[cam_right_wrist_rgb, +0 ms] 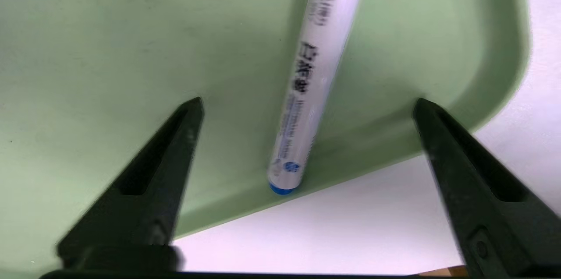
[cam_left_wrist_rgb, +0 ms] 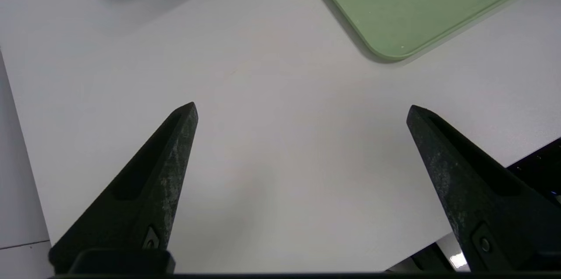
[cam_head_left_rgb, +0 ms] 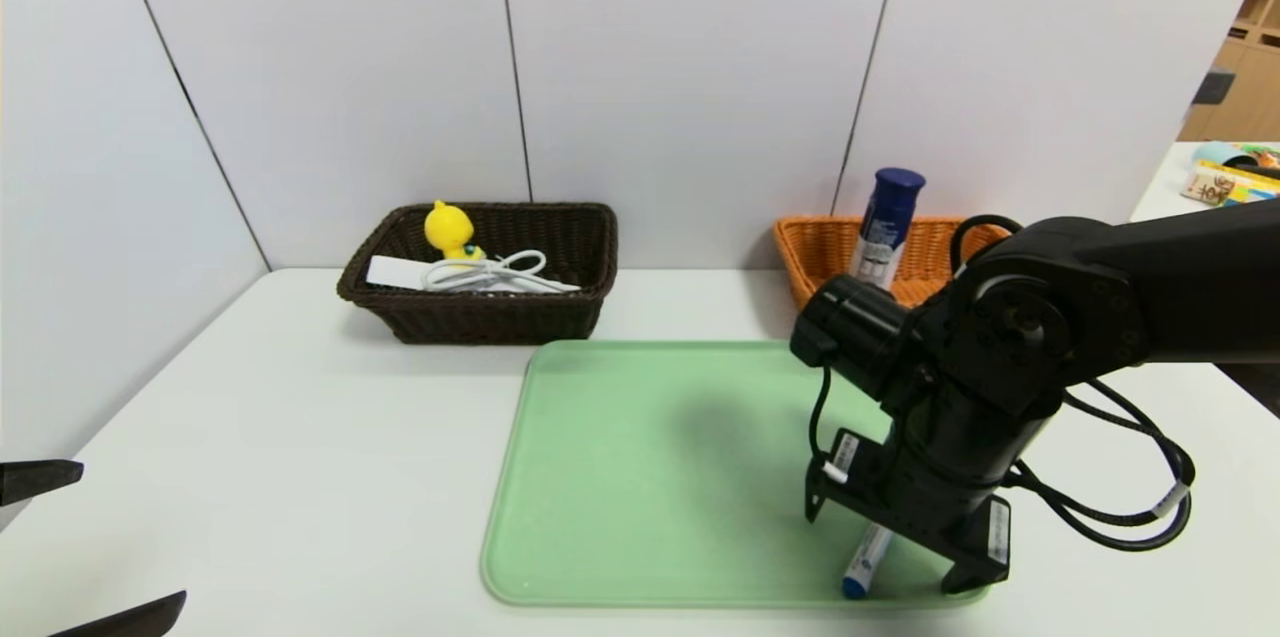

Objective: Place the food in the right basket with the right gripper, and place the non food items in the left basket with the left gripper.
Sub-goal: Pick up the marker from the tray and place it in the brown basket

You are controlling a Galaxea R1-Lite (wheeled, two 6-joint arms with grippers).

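The left gripper [cam_left_wrist_rgb: 302, 108] hangs spread and empty over bare bench [cam_head_left_rgb: 300, 437] at eight o'clock. One dark left basket [cam_head_left_rgb: 480, 272] at eleven o'clock holds one yellow duck toy [cam_head_left_rgb: 448, 229] and one white power strip [cam_head_left_rgb: 470, 274]. One green tray [cam_head_left_rgb: 650, 457] sits centre. The right gripper [cam_right_wrist_rgb: 307, 101], pointing down at the tray's five o'clock corner, is spread wide astride one marker [cam_head_left_rgb: 866, 557], touching nothing; the marker lies flat, long axis from one to seven o'clock, blue cap nearest. One food can [cam_head_left_rgb: 886, 227] stands upright in the orange right basket [cam_head_left_rgb: 820, 252] at one o'clock.
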